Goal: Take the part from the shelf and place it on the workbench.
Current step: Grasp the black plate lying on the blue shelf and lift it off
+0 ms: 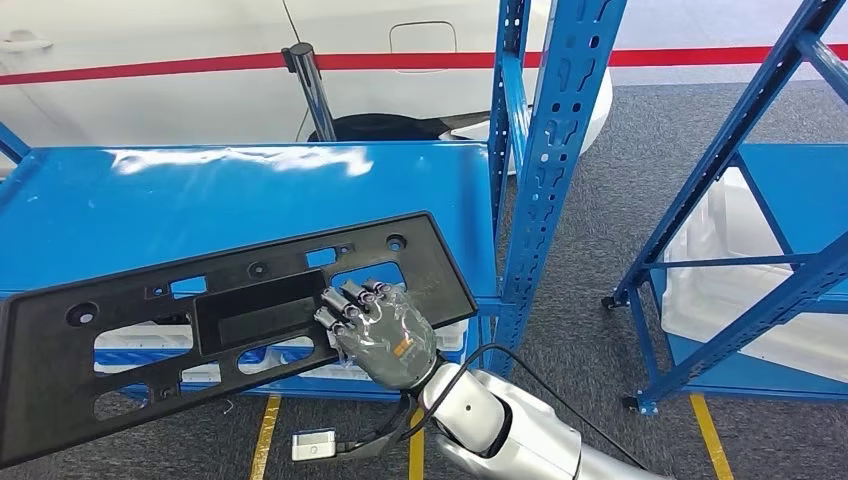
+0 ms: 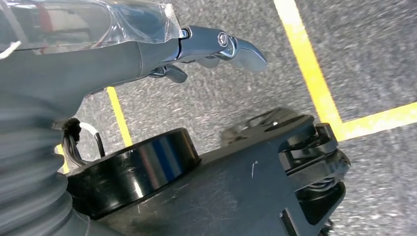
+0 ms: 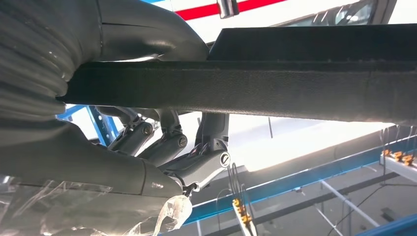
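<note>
The part [image 1: 250,310] is a long black plastic panel with several cut-outs and round holes. It hangs tilted over the front edge of the blue shelf board [image 1: 250,200], its left end lower and nearer to me. My right hand [image 1: 385,335] grips it near its right end, fingers over the top face. In the right wrist view the part's edge [image 3: 246,88] runs between the thumb and the fingers [image 3: 196,157]. My left hand [image 2: 123,54] hangs over the grey floor with its fingers stretched out and holds nothing.
A blue perforated upright [image 1: 550,150] stands just right of the part. A second blue rack [image 1: 760,250] with white parts [image 1: 700,270] stands further right. A white car body [image 1: 150,90] with a red barrier belt in front of it is behind the shelf. Yellow lines [image 1: 265,435] mark the grey carpet.
</note>
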Robot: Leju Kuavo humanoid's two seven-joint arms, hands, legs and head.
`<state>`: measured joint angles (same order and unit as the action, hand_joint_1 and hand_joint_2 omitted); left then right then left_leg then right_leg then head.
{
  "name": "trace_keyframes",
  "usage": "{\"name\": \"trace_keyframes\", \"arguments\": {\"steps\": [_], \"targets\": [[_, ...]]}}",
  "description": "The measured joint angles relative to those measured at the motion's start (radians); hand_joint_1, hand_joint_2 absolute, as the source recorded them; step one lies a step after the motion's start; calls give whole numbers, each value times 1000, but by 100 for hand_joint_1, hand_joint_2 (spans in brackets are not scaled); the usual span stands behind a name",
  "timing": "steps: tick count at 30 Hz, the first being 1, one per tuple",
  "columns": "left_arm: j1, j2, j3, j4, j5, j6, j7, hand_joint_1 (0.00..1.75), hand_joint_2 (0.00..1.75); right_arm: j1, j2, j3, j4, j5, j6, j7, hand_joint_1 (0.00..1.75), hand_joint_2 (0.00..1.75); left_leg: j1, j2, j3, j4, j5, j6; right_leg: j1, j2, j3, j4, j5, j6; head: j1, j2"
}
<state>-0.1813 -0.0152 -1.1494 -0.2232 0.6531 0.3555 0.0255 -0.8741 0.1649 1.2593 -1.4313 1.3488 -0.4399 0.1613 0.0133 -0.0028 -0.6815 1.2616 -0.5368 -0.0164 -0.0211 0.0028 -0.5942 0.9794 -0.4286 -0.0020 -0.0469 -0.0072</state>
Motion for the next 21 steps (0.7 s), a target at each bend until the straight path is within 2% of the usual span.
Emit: {"name": "trace_keyframes", "arguments": {"steps": [1,2,3,4,5,6,8,9,10,12,13,14,15,16,17,18,19,20,21], "targets": [[-1,0,0,0,-1,0,0,0,175,0,0,2,0,0,1,0,175,175,0,0,33,-31,28,3,0,0,-12,0,10,2,0,0],[-2,0,0,0,-2,0,0,0,175,0,0,3,0,-1,1,0,175,175,-1,0,81,-93,54,8,1,0,-23,0,19,4,0,0],[-4,0,0,0,-3,0,0,0,175,-1,0,4,0,-1,1,0,175,175,-5,-1,138,-175,63,16,2,1,-31,0,28,7,0,0],[-7,0,0,0,-3,0,0,0,175,-2,1,4,0,-2,2,0,175,175,-9,-1,188,-252,62,23,2,0,-37,0,37,12,0,0],[-9,0,0,0,-4,0,1,0,175,-3,1,5,0,-2,2,0,175,175,-14,-2,221,-307,57,29,2,-1,-40,-3,46,17,0,0],[-10,0,0,0,-4,0,1,0,175,-4,2,5,0,-3,4,0,175,175,-19,-2,235,-338,52,35,0,-2,-42,-6,56,24,0,0],[-9,-1,-1,0,-4,0,2,0,175,-5,1,6,0,-5,6,0,175,175,-20,0,227,-352,70,45,-2,-3,-47,-12,65,36,0,0],[-9,-2,-1,0,-4,0,3,0,175,-5,-1,7,0,-6,7,0,175,175,-18,1,219,-356,82,52,-1,-3,-55,2,44,40,0,0],[-8,-2,-1,0,-4,0,3,0,175,-4,-3,7,0,-7,8,0,175,175,-16,2,209,-360,96,60,-1,-3,-67,36,4,43,1,0],[-8,-3,-2,0,-4,0,3,0,175,-3,-6,9,0,-8,8,0,175,175,-16,3,184,-361,119,70,1,-3,-98,158,-105,46,1,0],[-7,-3,-2,0,-4,0,3,0,175,-1,-8,9,0,-8,9,0,175,175,-17,3,170,-361,130,71,1,-3,-110,225,-138,47,1,0],[-7,-4,-2,0,-4,0,3,0,175,0,-10,10,0,-8,9,0,175,175,-18,4,157,-360,141,70,1,-3,-114,275,-146,48,1,0],[-6,-4,-2,0,-4,0,3,0,175,0,-11,10,0,-8,10,0,175,175,-17,4,142,-358,151,69,1,-3,-104,298,-128,50,1,0],[-6,-4,-3,0,-4,0,3,0,175,1,-13,11,0,-9,11,1,175,175,-16,4,127,-355,161,66,1,-3,-80,287,-95,51,1,0],[-6,-5,-3,0,-4,1,3,0,175,1,-14,11,0,-10,12,1,175,175,-15,4,112,-349,169,63,0,-3,-36,241,-65,52,1,0],[-6,-5,-3,0,-4,1,3,0,175,0,-14,12,-1,-12,14,1,175,175,-15,4,97,-340,175,58,-1,-3,19,170,-52,53,1,0],[-5,-5,-3,0,-3,2,3,0,175,0,-13,12,-2,-16,16,2,175,175,-15,4,85,-329,179,54,0,-2,71,92,-58,52,1,0],[-5,-5,-3,0,-1,3,2,0,175,-1,-13,12,-4,-19,18,2,175,175,-17,3,74,-318,185,48,0,-1,109,30,-73,49,1,0],[-5,-5,-3,0,0,3,2,0,175,-2,-12,12,-5,-21,19,2,175,175,-18,4,65,-312,191,43,2,1,127,-5,-86,45,0,0]]}}
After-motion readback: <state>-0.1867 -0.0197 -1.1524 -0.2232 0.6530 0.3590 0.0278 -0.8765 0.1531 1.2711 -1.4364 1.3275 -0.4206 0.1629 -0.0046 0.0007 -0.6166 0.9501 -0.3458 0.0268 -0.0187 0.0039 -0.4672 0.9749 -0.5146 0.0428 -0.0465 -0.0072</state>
